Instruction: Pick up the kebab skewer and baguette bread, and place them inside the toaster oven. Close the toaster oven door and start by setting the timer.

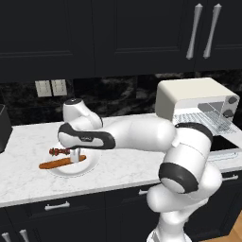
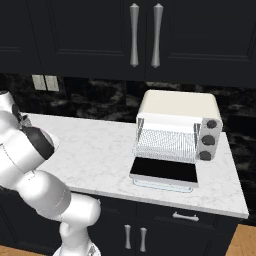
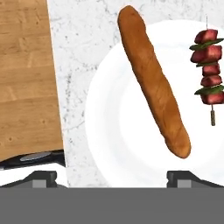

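Left base view: arm stretches left, end effector seemingly open over plate.

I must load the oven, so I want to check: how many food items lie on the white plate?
2. The baguette bread lies across the middle of the white plate; the kebab skewer lies beside it, apart, near the rim. Nothing seems hidden.

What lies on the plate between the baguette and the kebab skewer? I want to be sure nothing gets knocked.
Nothing: in the hand view, only bare white plate separates the baguette bread from the kebab skewer.
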